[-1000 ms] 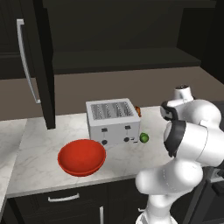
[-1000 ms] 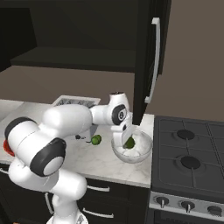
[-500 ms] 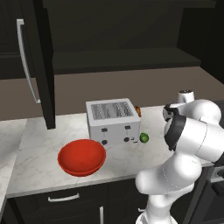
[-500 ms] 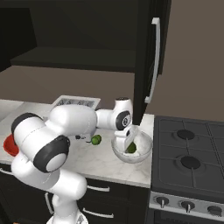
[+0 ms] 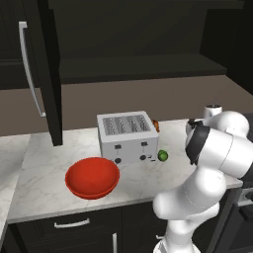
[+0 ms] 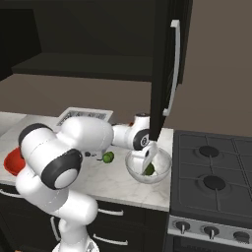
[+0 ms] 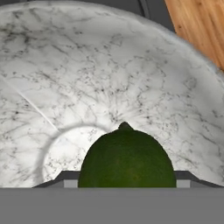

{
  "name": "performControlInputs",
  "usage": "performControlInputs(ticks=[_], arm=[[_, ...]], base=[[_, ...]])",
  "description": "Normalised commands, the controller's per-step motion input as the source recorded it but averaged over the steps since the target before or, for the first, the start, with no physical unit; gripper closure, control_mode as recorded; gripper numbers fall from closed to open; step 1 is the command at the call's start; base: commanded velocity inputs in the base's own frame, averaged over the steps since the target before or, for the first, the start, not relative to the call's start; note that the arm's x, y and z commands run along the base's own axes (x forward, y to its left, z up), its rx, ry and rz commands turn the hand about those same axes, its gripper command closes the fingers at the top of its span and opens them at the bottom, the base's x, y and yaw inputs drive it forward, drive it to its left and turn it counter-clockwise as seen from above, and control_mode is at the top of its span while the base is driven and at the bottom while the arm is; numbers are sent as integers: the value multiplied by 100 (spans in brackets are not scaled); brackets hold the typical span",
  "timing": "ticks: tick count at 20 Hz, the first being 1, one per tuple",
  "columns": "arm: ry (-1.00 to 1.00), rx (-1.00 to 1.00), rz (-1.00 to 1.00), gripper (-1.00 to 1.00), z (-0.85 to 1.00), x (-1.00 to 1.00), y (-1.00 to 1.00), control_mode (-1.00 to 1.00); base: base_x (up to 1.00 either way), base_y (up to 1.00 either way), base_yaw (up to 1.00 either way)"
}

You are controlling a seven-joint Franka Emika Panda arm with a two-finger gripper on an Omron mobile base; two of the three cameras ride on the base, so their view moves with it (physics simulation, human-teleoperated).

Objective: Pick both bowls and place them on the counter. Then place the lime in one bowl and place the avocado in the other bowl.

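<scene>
We see the wide, shallow, glossy red bowl (image 5: pixel 92 177) sitting on the white marble counter with grey veins (image 5: pixel 39 168), in front of and to the left of the silver four-slot toaster (image 5: pixel 127 136). A small round green lime (image 5: pixel 162 156) lies on the counter just beside the toaster's right front corner; from the right base view the same lime (image 6: pixel 108 157) sits between the arm and the other bowl.

That deeper white bowl with grey marbling (image 6: pixel 163 165) stands on the counter near its right end, just beside the black stovetop with round burners (image 6: pixel 211 167). We find the dark green, pear-shaped avocado (image 6: pixel 149 169) inside it, and the two-finger gripper (image 6: pixel 147 158) reaches down into the bowl right over the fruit.

In the hand view the avocado (image 7: pixel 127 159) is held over the marbled bowl's bottom, its small stem nub pointing up in the picture. The gripper's (image 7: pixel 124 181) two dark fingertips (image 7: pixel 65 178) show low on either side of the avocado, and the fruit fills the gap between them. The jaws stand wide, flanking the avocado's widest part; they press on it.

A tall dark cabinet door with a long silver handle (image 6: pixel 173 69) hangs above the marbled bowl.
</scene>
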Motion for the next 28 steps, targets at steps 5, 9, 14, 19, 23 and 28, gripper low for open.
performControlInputs(ticks=[5, 9, 14, 19, 23, 28], arm=[[0, 4, 0, -100, -8, 4, -2, -100], [0, 4, 0, -100, -1, 1, -4, -100], [0, 4, 0, -100, 0, 0, -1, -100], [0, 4, 0, -100, 10, -1, 1, -100], [-4, 1, 0, -100, 16, -6, 12, -100], [-9, 0, 0, -100, 19, -8, 17, -100]], base=[[0, 0, 0], [0, 0, 0], [0, 0, 0], [0, 0, 0], [0, 0, 0], [0, 0, 0]])
